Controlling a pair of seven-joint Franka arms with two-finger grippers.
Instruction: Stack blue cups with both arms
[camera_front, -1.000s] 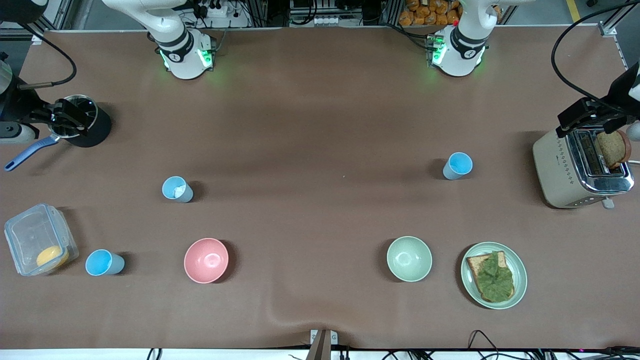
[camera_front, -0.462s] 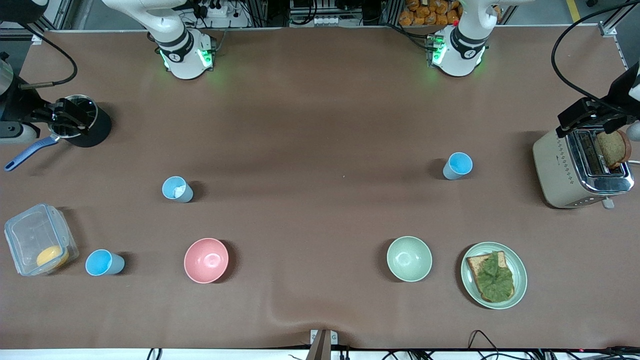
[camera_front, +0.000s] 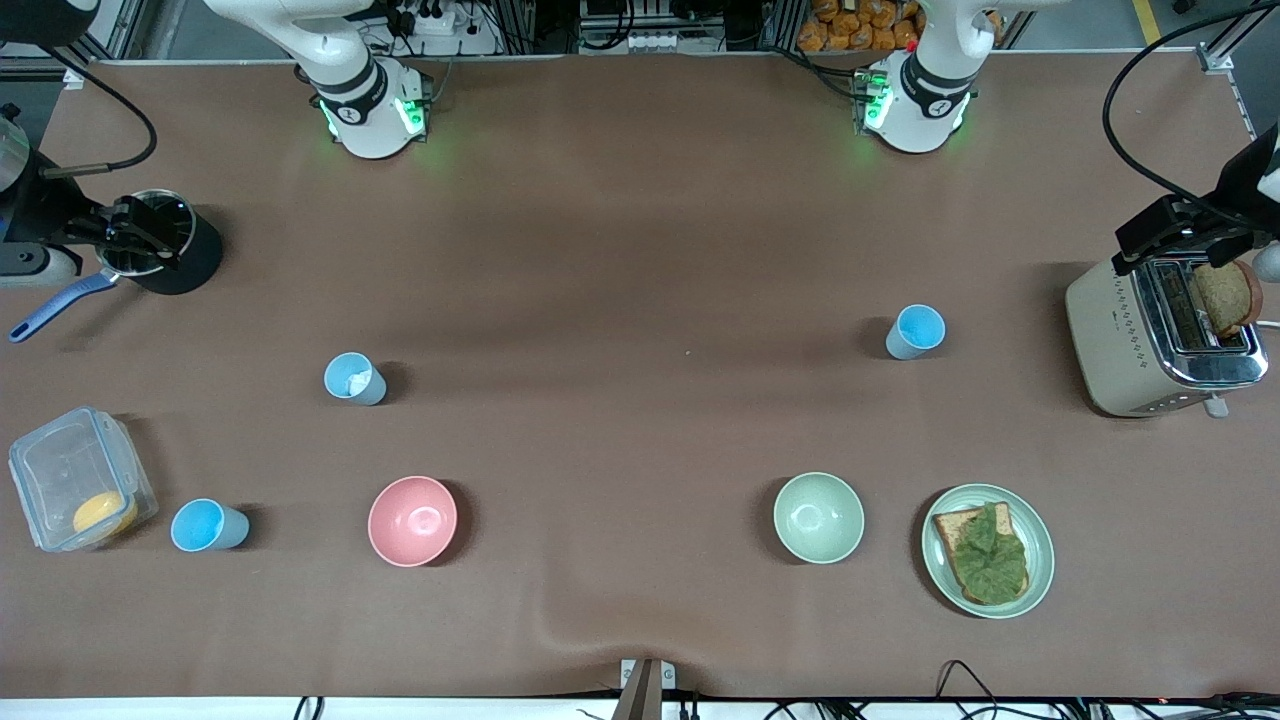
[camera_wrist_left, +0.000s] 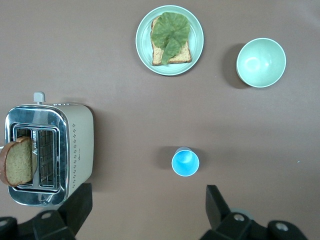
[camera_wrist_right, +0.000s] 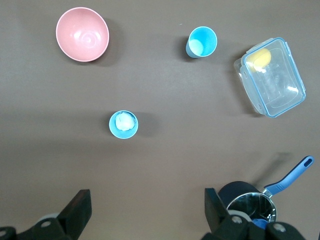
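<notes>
Three blue cups upright, mouths up, none stacked; I see both grippers spread wide, holding nothing.

Nearest me, one cup (camera_front: 208, 526) stands beside the clear container (camera_front: 78, 492), at nine o'clock of the pink bowl (camera_front: 412, 520). Farther, at its eleven o'clock, the scrap-holding cup (camera_front: 354, 379). Farthest, the third cup (camera_front: 914, 332), near the toaster (camera_front: 1160, 340). Right gripper (camera_wrist_right: 145, 210) hangs over the pot (camera_front: 160, 242), left gripper (camera_wrist_left: 147, 210) over the toaster.

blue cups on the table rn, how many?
3, all standing apart: one beside the clear container, one with a white scrap farther from the camera than the pink bowl, one toward the toaster. None seems hidden.
</notes>
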